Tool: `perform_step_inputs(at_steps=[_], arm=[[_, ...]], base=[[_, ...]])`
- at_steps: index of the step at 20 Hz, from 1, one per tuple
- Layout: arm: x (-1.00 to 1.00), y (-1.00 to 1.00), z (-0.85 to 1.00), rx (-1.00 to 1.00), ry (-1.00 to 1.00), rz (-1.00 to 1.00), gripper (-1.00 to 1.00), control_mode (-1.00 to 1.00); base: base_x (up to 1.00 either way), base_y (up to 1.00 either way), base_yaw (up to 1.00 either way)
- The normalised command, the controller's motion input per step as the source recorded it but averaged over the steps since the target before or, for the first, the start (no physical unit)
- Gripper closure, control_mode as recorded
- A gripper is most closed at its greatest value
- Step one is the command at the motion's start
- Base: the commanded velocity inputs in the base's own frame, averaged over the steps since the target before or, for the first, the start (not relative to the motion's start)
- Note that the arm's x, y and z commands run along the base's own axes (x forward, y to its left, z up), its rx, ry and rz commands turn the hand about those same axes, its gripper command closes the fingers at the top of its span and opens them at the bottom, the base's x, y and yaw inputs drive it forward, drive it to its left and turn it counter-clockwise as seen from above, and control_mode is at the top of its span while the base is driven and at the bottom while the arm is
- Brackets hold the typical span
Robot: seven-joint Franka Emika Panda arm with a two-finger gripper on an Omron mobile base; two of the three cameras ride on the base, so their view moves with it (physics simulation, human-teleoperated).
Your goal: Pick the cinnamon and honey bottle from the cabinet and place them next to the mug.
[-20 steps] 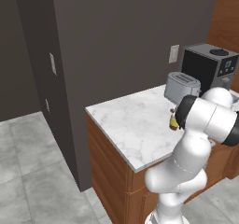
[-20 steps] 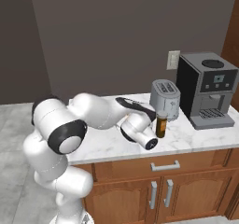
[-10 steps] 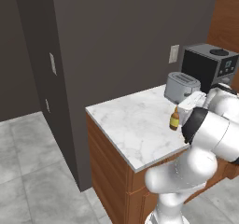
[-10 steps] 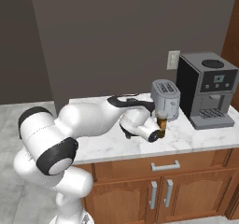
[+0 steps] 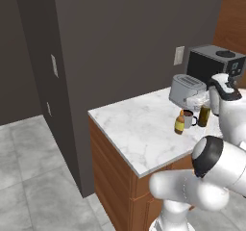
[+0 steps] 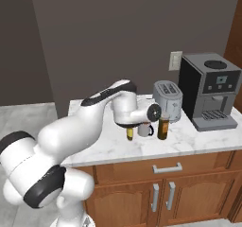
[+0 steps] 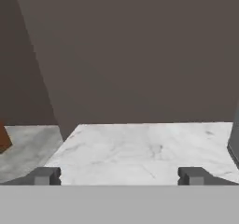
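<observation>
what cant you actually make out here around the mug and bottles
- Left base view: the mug is too small to show what it holds; the cinnamon is partly behind the arm.
- Right base view: the honey bottle has its top behind the arm; contact with the mug cannot be told.
- Hand view: the open gripper shows bare marble counter; its right edge crops a grey object.

White, grey-veined marble countertop on red-brown wood cabinet base w/ silver handles. Honey bottle amber; mug light grey, cinnamon olive-brown. Toaster silver, coffee machine black.
</observation>
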Motion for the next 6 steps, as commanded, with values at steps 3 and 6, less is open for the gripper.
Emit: perform_step_inputs(at_steps=[3, 6], arm=[[0.0, 0.23, 0.4, 0.0, 0.82, -0.04, -1.0, -1.0], [0.0, 0.28, 0.39, 0.0, 0.86, -0.07, -1.0, -1.0]], base=[[0.0, 0.0, 0.0], [0.0, 0.0, 0.0]])
